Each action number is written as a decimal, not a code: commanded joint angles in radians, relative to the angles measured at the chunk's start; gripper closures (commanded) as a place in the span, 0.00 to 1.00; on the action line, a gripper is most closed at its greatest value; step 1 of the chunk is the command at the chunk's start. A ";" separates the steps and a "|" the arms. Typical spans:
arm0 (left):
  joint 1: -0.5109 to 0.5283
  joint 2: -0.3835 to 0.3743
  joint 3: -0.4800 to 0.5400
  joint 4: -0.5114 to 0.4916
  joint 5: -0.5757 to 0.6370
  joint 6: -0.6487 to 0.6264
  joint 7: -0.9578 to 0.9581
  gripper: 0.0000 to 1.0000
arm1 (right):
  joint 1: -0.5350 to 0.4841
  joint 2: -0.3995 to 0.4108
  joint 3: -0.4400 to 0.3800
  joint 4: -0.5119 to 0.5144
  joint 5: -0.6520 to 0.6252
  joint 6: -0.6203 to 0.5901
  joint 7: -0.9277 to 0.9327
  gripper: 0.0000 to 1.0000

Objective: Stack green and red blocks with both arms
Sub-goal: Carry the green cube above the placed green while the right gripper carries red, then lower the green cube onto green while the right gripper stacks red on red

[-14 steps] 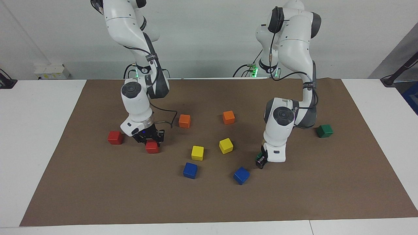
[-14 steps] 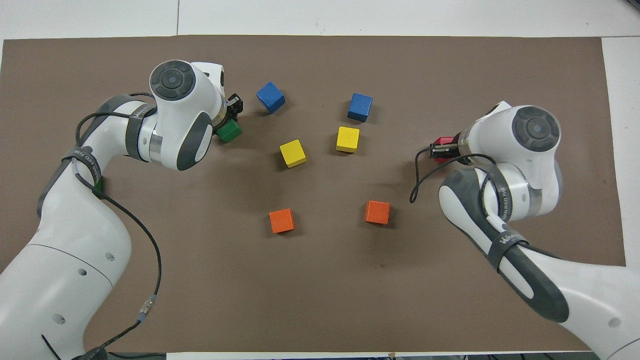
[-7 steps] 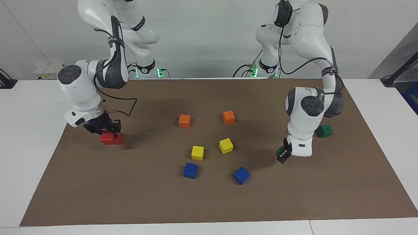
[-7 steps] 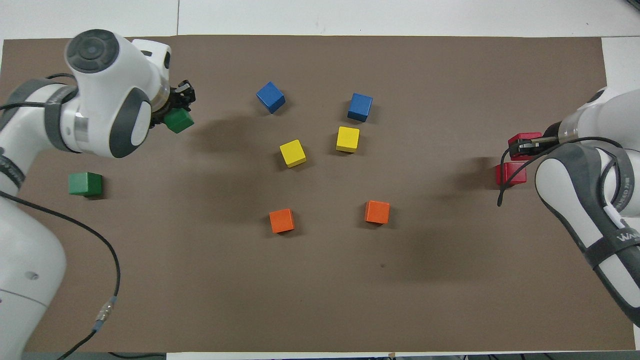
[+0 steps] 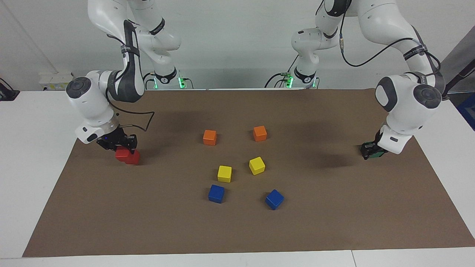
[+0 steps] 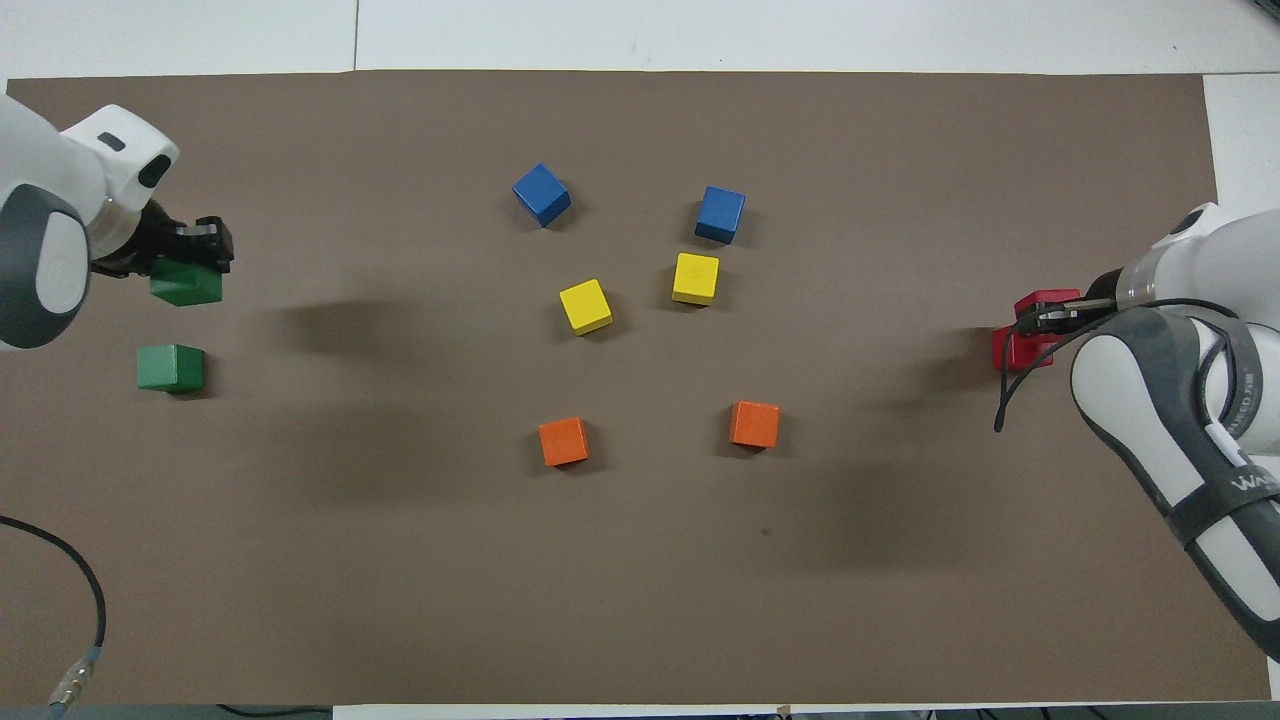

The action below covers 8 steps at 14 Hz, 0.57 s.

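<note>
The right arm bent down at the mat's end, its gripper (image 5: 120, 145) clamped on a red block (image 5: 122, 153) over the second red block (image 5: 130, 158). The left gripper (image 5: 369, 151) gripped a green block (image 6: 186, 284), at twelve o'clock of the loose green block (image 6: 170, 367) seen overhead.

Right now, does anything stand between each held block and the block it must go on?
Nothing visible does. The right gripper holds a red block over the other red block; the left gripper holds a green block near the free green block.
</note>
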 commanded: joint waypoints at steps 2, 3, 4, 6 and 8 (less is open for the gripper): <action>0.078 -0.076 -0.009 -0.152 -0.019 0.085 0.180 1.00 | -0.013 -0.045 0.009 -0.062 0.015 0.039 -0.016 1.00; 0.081 -0.089 -0.009 -0.201 -0.019 0.137 0.200 1.00 | -0.013 -0.047 0.009 -0.070 0.015 0.039 -0.016 1.00; 0.095 -0.102 -0.009 -0.243 -0.019 0.170 0.222 1.00 | -0.013 -0.048 0.009 -0.073 0.015 0.039 -0.016 1.00; 0.098 -0.114 -0.009 -0.291 -0.019 0.220 0.266 1.00 | -0.015 -0.048 0.009 -0.073 0.015 0.040 -0.016 1.00; 0.104 -0.123 -0.009 -0.320 -0.019 0.250 0.270 1.00 | -0.016 -0.055 0.007 -0.081 0.015 0.040 -0.017 1.00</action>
